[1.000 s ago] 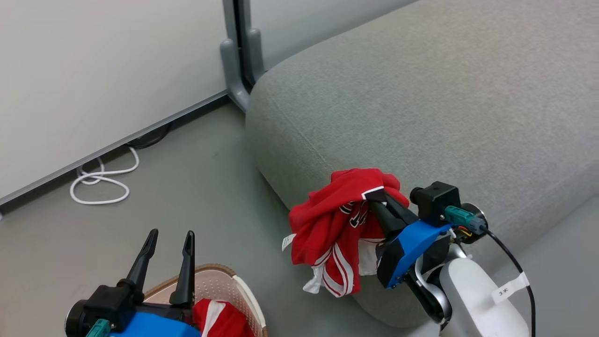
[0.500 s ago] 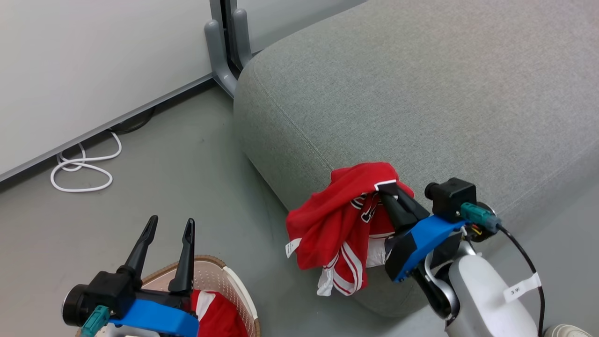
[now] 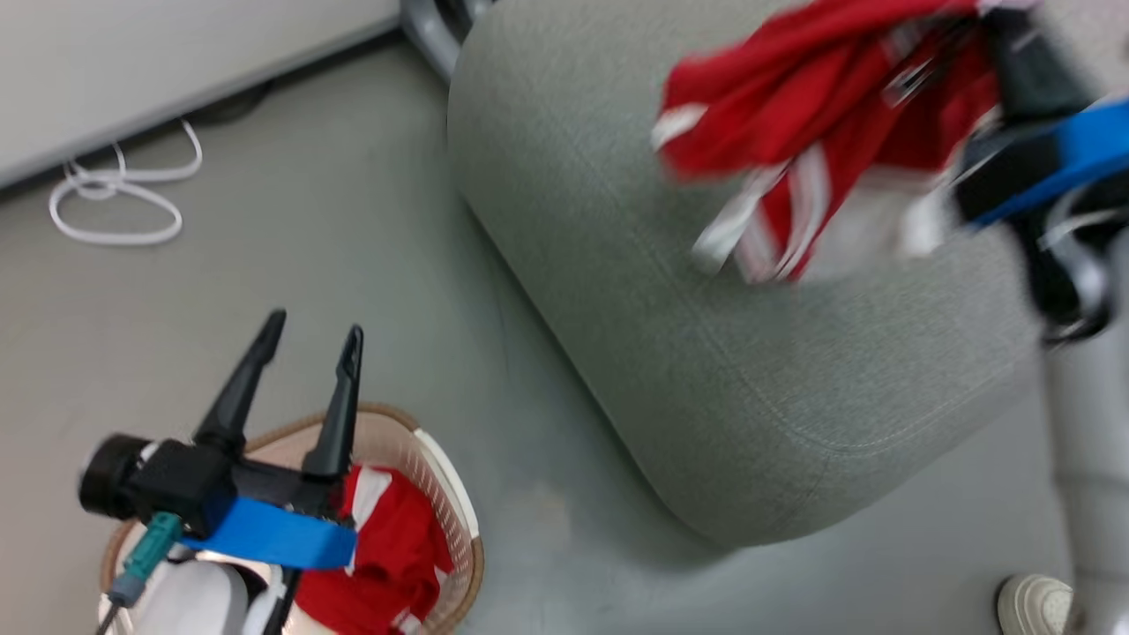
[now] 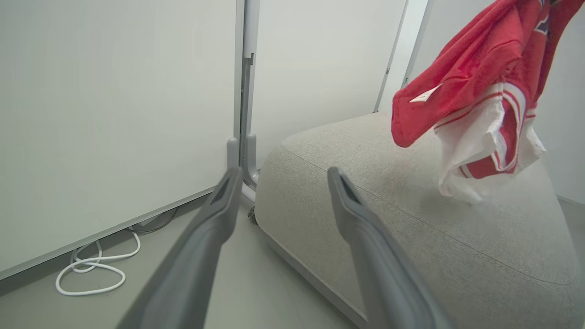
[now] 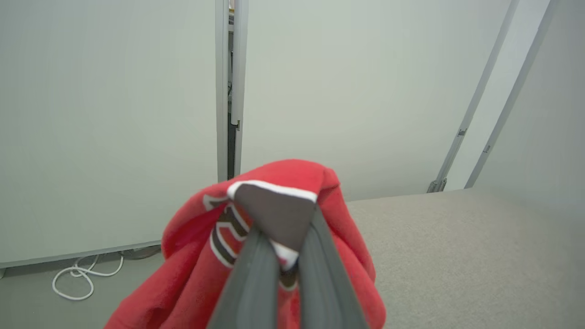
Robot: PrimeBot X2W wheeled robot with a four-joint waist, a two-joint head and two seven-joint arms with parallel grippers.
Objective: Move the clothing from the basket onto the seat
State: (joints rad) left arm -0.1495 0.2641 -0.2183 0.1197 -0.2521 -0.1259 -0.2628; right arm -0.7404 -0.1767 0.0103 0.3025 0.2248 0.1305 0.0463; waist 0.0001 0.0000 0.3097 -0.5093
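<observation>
Head view: at one o'clock your right gripper (image 3: 1001, 40) clamps the red white-trimmed jersey (image 3: 794, 97) over the grey woven sofa (image 3: 706, 335); lower, then release.

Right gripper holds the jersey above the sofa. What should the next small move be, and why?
Probably lower the right gripper a little, then open it. It is shut on the jersey, which hangs above the seat, apparently not touching it; lowering first should land it well inside the edge.

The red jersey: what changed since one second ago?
The right pincer, still shut on the jersey, carried it up from the front edge of the sofa to above its top. The left pincer stayed open over the basket, a red garment still inside.
</observation>
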